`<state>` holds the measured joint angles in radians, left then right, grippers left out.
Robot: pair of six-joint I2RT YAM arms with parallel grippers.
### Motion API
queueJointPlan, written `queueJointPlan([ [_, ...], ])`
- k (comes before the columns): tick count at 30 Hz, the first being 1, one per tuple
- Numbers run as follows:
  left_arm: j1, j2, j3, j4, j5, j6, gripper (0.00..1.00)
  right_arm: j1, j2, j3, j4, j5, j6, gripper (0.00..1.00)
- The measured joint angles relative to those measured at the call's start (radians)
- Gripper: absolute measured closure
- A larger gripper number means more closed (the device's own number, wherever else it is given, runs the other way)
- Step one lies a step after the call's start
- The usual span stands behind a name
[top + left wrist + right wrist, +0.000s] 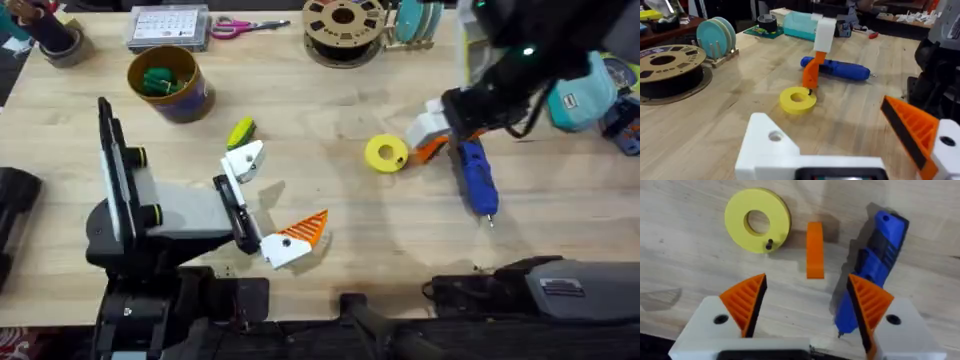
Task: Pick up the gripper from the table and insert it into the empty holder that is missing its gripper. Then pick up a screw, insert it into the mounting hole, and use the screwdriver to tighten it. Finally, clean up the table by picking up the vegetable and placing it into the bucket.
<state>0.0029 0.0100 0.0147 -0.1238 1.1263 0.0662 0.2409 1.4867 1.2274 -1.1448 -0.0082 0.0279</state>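
Observation:
The loose orange gripper [814,249] stands upright on the table [330,200] between the yellow ring and the blue screwdriver [871,270]. My right gripper [807,287] hovers open just above it, orange fingers either side. A small black screw [769,243] sits on the ring. In the overhead view my right gripper [445,145] is beside the screwdriver [477,178]. My left gripper [280,195] is open and holds nothing; its far jaw is the bare white holder [245,160], also seen as the holder [775,145]. The vegetable [240,131] lies just beyond it. The bucket [170,85] stands at the back left.
The yellow ring [386,153] lies left of the right gripper. Dark green pieces [160,80] sit inside the bucket. Along the back edge are a filament spool [343,25], scissors [240,27], a box [168,27] and a plate rack [415,20]. A teal object [590,90] sits at right.

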Motion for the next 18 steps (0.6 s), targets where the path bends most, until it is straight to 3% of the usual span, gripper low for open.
queueJointPlan([
  [18, 0.0, 0.0, 0.0, 0.0, 0.0, 0.0, 0.015, -0.03, 0.018, -0.123, 0.189, 0.0, 0.014, 0.003],
])
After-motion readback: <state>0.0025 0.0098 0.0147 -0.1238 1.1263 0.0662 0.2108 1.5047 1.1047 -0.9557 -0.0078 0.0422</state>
